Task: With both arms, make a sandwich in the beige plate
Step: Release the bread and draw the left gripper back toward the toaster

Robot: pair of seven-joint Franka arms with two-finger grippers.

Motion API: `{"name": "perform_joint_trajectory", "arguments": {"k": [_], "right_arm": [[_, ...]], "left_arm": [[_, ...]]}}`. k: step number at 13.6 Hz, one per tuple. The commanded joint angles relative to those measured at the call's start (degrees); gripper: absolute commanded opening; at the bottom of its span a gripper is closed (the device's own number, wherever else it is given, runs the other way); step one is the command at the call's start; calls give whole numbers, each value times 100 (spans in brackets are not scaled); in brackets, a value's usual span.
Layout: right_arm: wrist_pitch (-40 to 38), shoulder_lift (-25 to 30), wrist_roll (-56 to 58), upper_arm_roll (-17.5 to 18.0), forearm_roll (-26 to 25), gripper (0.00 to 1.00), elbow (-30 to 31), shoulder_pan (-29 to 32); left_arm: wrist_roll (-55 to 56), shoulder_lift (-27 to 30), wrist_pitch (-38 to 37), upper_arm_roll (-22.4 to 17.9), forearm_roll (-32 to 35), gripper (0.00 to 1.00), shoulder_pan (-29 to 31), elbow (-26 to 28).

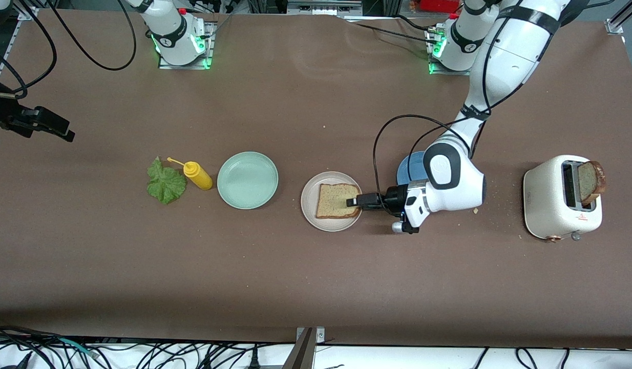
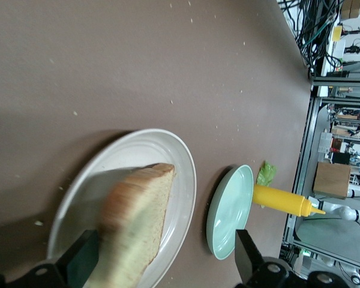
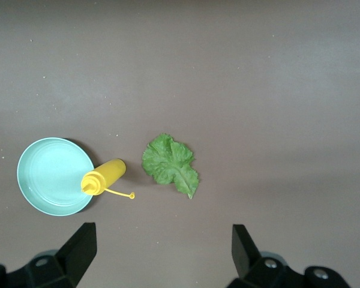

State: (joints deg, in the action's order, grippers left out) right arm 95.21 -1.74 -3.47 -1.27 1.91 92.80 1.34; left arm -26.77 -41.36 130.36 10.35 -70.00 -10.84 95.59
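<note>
The beige plate [image 1: 308,205] holds one bread slice [image 1: 336,200]; the left gripper [image 1: 353,201] sits at its 3 o'clock edge, fingers wide around the slice. The toaster [image 1: 551,205] holds another slice [image 1: 590,182]. The mint-green plate [image 1: 247,180] has the lettuce leaf [image 1: 165,182] at its 9 o'clock. The right gripper [image 3: 162,252], fingers wide, waits above the leaf.

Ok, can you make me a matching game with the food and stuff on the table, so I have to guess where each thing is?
Things:
1. bread slice
2. toast
3. lettuce leaf
4. yellow bottle

Places:
A. sticking up out of the toaster
B. lying between the lettuce leaf and the mint-green plate
C. flat on the beige plate
D. on the bare table, toward the right arm's end

Pairs: 1-C, 2-A, 3-D, 4-B
</note>
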Motion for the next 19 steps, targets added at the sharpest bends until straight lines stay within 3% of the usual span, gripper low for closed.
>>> {"name": "perform_joint_trajectory", "arguments": {"k": [1, 6, 10, 15, 19], "right_arm": [[6, -20, -31, 13, -51, 100, -87, 6], [-3, -28, -75, 4, 19, 100, -87, 24], [-64, -283, 21, 13, -68, 100, -87, 6], [-99, -582, 680, 13, -60, 100, -104, -3], [-539, -609, 681, 13, 11, 100, -148, 33]], "left_arm": [[-162, 286, 15, -42, 64, 100, 99, 196], [-144, 645, 7, -269, 486, 100, 196, 477], [66, 1225, -46, -568, 1223, 100, 319, 934], [1260, 1762, -291, -938, 3366, 100, 319, 1058], [1613, 2245, -792, -1158, 5045, 100, 319, 1119]]}}
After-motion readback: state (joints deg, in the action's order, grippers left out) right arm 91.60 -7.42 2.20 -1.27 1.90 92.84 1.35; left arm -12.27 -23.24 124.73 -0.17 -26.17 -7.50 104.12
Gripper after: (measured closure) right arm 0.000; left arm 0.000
